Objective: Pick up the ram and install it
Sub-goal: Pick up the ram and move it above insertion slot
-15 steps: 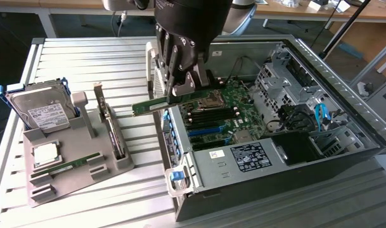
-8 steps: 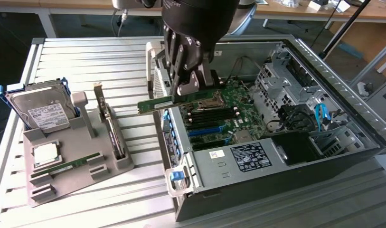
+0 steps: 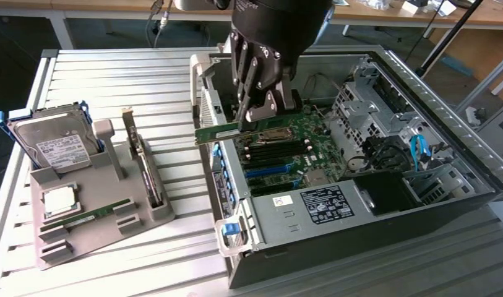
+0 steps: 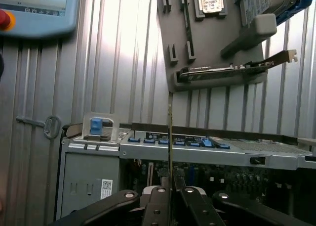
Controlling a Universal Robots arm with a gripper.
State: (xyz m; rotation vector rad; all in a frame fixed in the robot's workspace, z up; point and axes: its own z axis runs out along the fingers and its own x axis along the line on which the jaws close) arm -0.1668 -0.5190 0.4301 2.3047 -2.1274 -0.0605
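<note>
Pickup's done: the gripper (image 3: 256, 119) pinches the ram (image 3: 228, 132) tight, above the motherboard (image 3: 319, 141). The memory slots (image 3: 276, 150) sit at five o'clock, so seating remains.

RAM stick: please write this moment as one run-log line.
gripper: shut on RAM stick | place: held over open computer case | state: in air, not in a slot

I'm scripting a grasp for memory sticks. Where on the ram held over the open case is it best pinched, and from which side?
Pinch the ram across its two flat faces at the upper long edge, coming from above, as the gripper does. It is thin, flat and held on edge, so this probably leaves the lower long edge free toward the motherboard.
</note>
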